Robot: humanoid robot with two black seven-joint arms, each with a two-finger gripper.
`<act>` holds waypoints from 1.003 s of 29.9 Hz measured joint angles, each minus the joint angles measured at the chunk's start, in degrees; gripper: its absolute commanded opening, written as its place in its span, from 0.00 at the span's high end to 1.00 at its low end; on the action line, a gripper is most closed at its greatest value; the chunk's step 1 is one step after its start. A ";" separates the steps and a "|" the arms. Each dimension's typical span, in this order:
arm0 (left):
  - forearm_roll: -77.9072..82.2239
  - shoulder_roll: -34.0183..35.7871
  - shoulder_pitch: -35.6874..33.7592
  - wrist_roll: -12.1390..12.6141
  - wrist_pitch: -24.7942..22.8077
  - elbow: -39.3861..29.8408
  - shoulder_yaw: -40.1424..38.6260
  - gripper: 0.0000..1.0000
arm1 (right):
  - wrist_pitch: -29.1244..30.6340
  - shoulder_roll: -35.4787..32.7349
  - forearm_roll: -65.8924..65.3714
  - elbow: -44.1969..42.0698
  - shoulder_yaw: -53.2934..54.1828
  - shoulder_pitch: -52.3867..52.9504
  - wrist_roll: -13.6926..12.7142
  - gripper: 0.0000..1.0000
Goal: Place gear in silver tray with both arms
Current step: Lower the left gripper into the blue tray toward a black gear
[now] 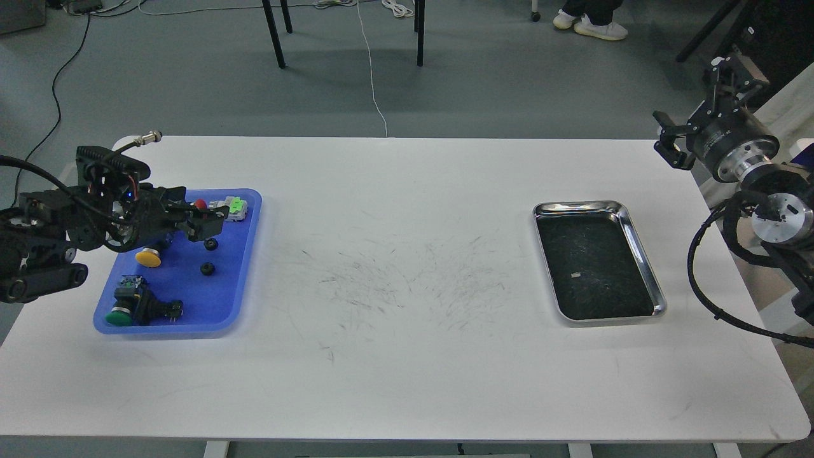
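Note:
Two small black gears lie in the blue tray (245, 280) at the left: one gear (210, 244) higher up, the other gear (206, 269) below it. My left gripper (215, 222) hangs low over the tray's upper part, just above the higher gear, fingers wide open and holding nothing. The silver tray (641, 249) sits at the table's right with a dark scratched bottom and only a tiny scrap in it. Off the table's far right corner, my right gripper (666, 141) is raised and open with nothing in it, above and beyond the silver tray.
The blue tray also holds push buttons: a yellow one (147, 257), a green one (121, 315), a partly hidden red one (200, 204) and a green-and-white switch part (233, 208). The white table (407, 356) is scuffed in the middle. Chair legs and cables are beyond it.

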 measured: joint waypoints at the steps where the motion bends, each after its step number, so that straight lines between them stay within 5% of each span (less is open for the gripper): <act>1: 1.14 0.14 0.08 -0.72 0.34 -0.08 -0.04 0.17 | 0.00 0.11 -0.03 0.00 -0.02 0.00 0.00 0.01; 9: 4.53 -0.53 0.43 -4.73 2.06 -0.19 0.65 0.23 | 0.00 0.35 -0.23 0.00 -0.03 0.00 0.00 0.01; 30: 4.12 -5.34 7.75 -7.59 1.76 13.40 0.11 0.23 | 0.00 -0.28 -0.24 0.25 -0.02 0.00 0.00 0.01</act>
